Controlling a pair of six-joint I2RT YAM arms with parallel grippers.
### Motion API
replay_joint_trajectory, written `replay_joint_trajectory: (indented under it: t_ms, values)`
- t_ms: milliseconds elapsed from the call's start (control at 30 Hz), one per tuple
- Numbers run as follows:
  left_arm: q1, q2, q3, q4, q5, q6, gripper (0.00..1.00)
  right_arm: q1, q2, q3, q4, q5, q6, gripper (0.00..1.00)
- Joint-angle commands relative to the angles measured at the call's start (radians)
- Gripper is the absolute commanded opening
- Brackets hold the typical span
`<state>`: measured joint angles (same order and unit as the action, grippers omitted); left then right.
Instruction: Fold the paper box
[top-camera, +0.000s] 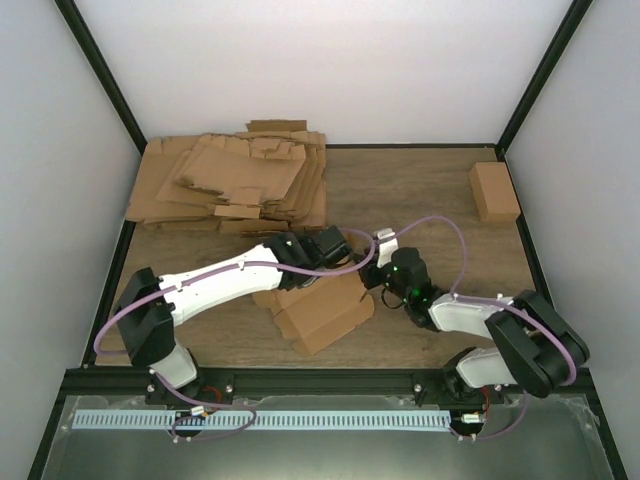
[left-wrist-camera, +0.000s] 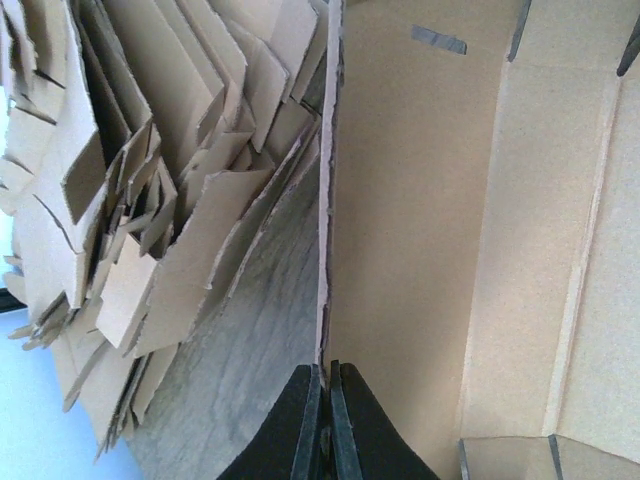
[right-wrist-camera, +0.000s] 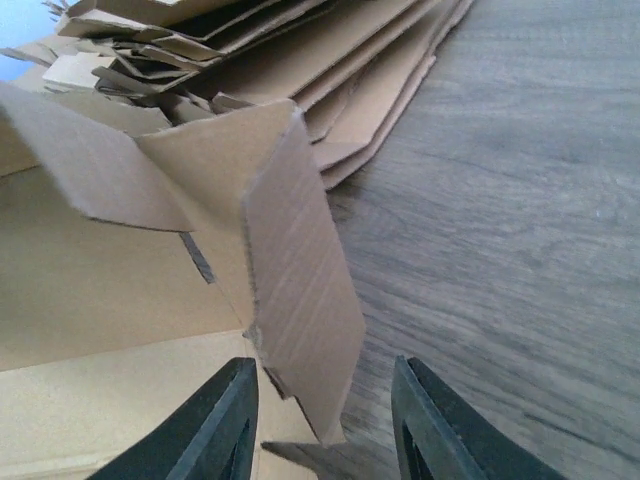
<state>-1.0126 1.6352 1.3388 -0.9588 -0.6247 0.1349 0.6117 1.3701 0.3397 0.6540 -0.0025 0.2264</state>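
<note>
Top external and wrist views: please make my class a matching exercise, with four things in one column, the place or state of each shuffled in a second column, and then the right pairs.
Column one
1. left gripper
2. right gripper
3. heap of flat sheets
4. small carton

Column two
A. at the back right corner of the table
B. shut on a raised edge of the paper box
C. at the back left of the table
D. open, with a box flap standing between its jaws

Pairs: 1-B, 2-D, 3-C, 4-A
</note>
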Motion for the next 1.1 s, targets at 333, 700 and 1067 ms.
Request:
replay_joint_trajectory:
  t_ms: [333, 700, 1067]
  values:
    - [-0.045, 0.028, 0.019, 0.021, -0.083, 0.002, 0.04, -0.213, -0.088, 0.036, -0.341, -0.411, 0.187, 0.4]
    - [-0.046, 0.067, 0.028, 0.006, -0.08, -0.048, 0.04, -0.348, 0.137, 0.084, -0.203, -0.665, 0.266, 0.16]
    - [-0.045, 0.004, 0.029, 0.032, 0.006, -0.083, 0.04, -0.37, 0.321, 0.201, -0.236, -0.735, 0.253, 0.01]
